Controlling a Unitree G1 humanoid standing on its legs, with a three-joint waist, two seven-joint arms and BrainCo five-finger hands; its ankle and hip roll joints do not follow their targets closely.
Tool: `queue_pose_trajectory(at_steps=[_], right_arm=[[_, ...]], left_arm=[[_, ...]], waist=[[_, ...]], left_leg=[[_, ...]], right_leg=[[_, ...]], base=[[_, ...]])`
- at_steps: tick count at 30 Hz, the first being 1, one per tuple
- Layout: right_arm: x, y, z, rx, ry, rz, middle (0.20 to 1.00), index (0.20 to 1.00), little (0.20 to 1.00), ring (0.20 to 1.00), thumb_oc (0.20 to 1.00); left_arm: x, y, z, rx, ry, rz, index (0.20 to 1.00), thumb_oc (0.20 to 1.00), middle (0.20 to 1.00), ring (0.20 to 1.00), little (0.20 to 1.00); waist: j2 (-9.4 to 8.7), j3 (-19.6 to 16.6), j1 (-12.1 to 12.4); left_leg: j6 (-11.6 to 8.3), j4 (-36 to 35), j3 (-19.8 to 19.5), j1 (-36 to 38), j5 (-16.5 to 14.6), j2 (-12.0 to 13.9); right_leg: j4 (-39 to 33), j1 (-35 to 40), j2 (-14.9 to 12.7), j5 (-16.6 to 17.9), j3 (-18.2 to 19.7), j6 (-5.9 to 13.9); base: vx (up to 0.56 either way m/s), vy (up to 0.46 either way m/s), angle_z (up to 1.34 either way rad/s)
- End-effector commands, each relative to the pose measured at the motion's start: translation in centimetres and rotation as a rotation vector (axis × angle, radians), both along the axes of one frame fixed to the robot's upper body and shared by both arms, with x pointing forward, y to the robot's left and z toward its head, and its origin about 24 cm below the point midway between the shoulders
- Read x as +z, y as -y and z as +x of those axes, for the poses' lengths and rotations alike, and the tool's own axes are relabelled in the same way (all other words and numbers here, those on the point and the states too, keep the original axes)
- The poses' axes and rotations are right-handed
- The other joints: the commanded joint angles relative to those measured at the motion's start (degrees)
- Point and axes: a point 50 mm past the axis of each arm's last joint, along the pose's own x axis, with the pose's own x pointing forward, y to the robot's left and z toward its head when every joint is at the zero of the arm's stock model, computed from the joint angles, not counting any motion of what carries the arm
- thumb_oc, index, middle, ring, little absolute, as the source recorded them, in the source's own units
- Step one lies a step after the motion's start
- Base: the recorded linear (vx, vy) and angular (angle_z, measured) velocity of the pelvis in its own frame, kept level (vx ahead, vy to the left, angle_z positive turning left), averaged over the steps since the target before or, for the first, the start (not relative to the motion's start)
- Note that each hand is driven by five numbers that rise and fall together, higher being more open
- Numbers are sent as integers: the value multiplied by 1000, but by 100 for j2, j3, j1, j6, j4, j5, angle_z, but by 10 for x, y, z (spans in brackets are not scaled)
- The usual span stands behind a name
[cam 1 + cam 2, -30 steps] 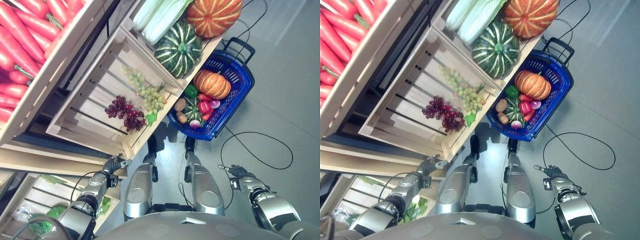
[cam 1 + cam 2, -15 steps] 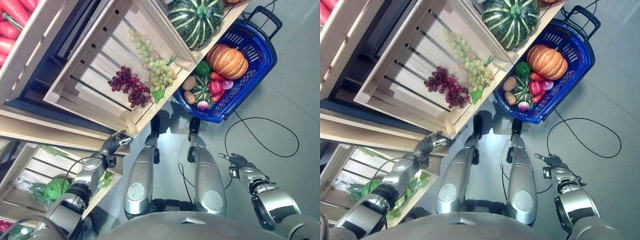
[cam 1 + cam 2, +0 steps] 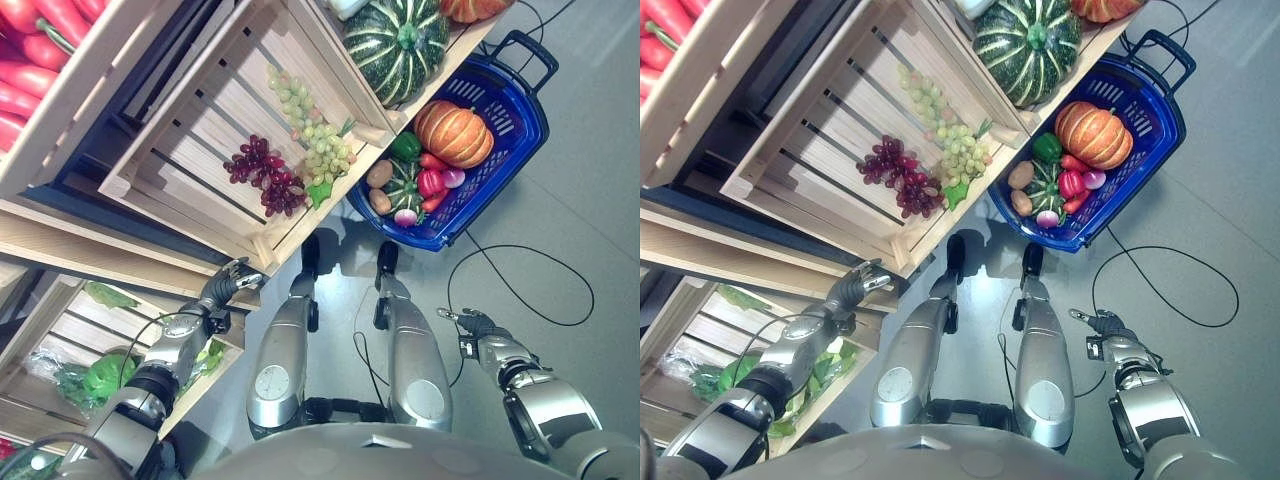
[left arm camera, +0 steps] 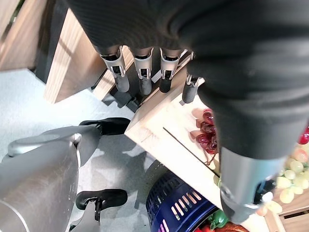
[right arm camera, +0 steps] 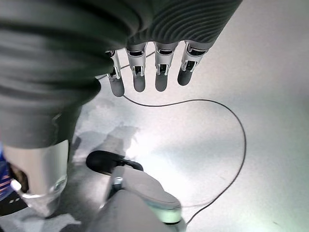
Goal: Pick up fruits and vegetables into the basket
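Basket [image 3: 520,110], blue plastic with a black handle [image 3: 528,45], stands on the floor just beside the corner of the wooden crate [image 3: 215,150] and already holds an orange pumpkin [image 3: 455,133], a small striped green squash [image 3: 405,185], a green pepper [image 3: 405,146], a red pepper [image 3: 430,182], two potatoes [image 3: 379,174] and a radish [image 3: 405,214]. What lies beneath these items is hidden.

Crate contents: purple grapes [image 3: 265,178] and green grapes [image 3: 315,135], lying against each other on the slats. In the next compartment sits a large striped green squash [image 3: 405,45]; an orange pumpkin beyond it is cut off by the frame edge, as are the red vegetables [image 3: 30,50] in the upper shelf. A lower shelf holds leafy greens [image 3: 105,375], partly hidden by the shelf boards.

Left hand [image 3: 228,283] hangs near the crate's lower corner; its wrist view shows fingers [image 4: 145,77] straight and apart, holding nothing, with grapes and the basket rim past them. Right hand [image 3: 472,325] hangs over the bare floor, well apart from the basket; its wrist view shows fingers [image 5: 161,72] straight, slightly apart, empty.
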Motion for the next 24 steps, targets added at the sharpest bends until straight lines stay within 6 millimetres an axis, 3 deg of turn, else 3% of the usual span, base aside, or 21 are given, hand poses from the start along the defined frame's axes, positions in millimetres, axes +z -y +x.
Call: queue_pose_trajectory(at_steps=[1,6,12,18,24], right_arm=[[-8,15,-28,-30,-75,-27,1000,1000,1000,1000,1000],[-16,14,-43,-43,-125,-16,1000,1000,1000,1000,1000],[-28,10,-70,-29,-225,-10,1000,1000,1000,1000,1000],[-37,4,-91,-20,-296,-6,1000,1000,1000,1000,1000],[-42,0,-105,-21,-348,-8,1000,1000,1000,1000,1000]], left_arm=[[61,31,51,-116,337,32,1000,1000,1000,1000,1000],[31,26,32,-99,232,115,1000,1000,1000,1000,1000],[-16,19,-6,-94,37,182,1000,1000,1000,1000,1000],[-46,15,-41,-133,-114,223,1000,1000,1000,1000,1000],[-62,17,-64,-181,-198,240,1000,1000,1000,1000,1000]], waist=[[-89,-529,-112],[-126,-847,-94],[-185,-1373,-130],[-213,-1722,-142],[-218,-1964,-153]], left_leg=[[-101,517,-118,168,-865,-57],[-124,224,-133,583,-836,-31],[-148,-17,-94,1129,-866,-4],[-148,-127,-71,1482,-924,14],[-161,-224,-42,1723,-965,52]], right_leg=[[57,376,54,-406,-67,224],[-211,802,69,-407,-50,245],[-450,1369,87,-446,21,296],[-538,1723,101,-512,49,319],[-589,1975,109,-583,26,339]], base=[[79,-4,2],[101,-6,0],[148,16,4],[141,3,-2],[84,-7,-4]])
